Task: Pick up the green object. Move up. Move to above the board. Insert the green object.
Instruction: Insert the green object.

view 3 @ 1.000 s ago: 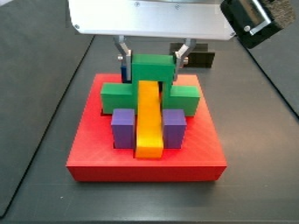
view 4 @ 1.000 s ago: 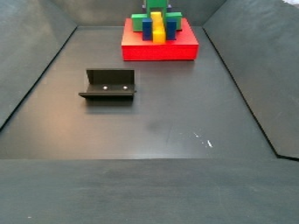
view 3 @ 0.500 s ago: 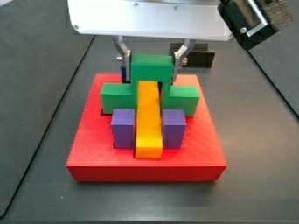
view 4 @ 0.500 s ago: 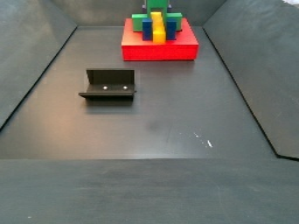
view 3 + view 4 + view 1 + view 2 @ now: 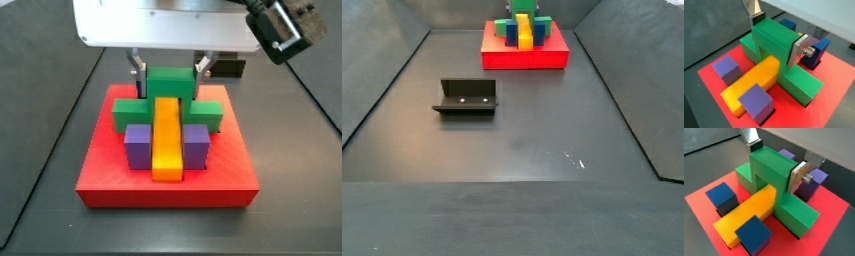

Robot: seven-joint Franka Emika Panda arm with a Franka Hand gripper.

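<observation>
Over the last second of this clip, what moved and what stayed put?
The gripper lowered the green object slightly, so it now sits lower astride the yellow bar on the board. The fingers still clamp its raised arch. The purple blocks shifted slightly and the fixture did not move.

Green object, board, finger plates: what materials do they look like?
Green object, held in the gripper over the board: likely matte plastic, uniform colour, crisp edges. Board: matte red, probably plastic, faintly textured. Finger plates: bare silver metal, brushed sheen.
</observation>
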